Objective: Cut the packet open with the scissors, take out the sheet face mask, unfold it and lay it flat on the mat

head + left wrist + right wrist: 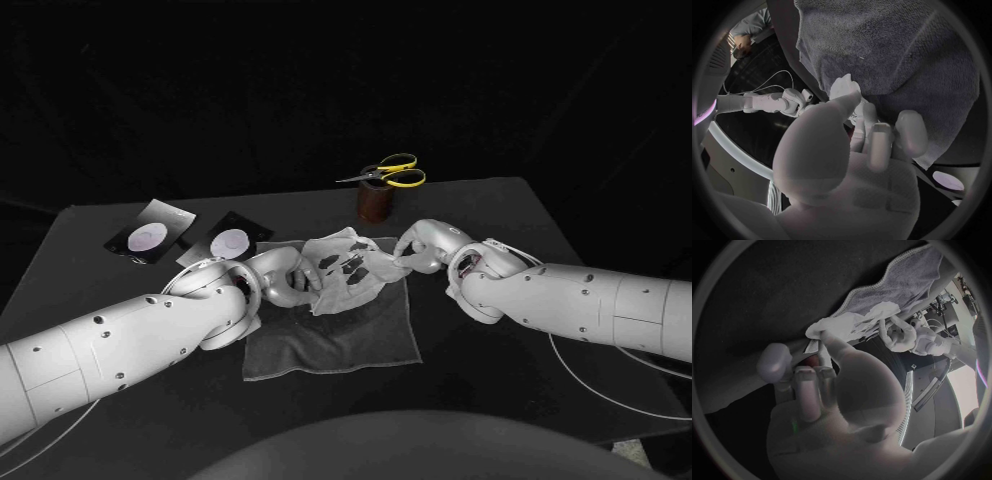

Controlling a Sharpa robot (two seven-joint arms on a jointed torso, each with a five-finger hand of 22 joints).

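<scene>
The white sheet mask [346, 266] hangs partly unfolded and creased between my two hands, its dark eye and mouth holes showing, over the far end of the grey mat [339, 345]. My left hand [286, 277] pinches its left edge and my right hand [430, 249] pinches its right edge. In the left wrist view the fingertips [856, 102] close on a white fold of the mask [844, 85] above the mat [898, 50]. In the right wrist view my right hand [817, 385] holds the mask [848, 322] beside the mat [907, 270].
Yellow-handled scissors [387, 173] lie across the top of a brown holder [375, 204] at the table's far edge. Two dark packet pieces with pale round prints [152, 233] [228, 243] lie at the far left, behind my left arm. A white cable [620, 365] trails under my right arm.
</scene>
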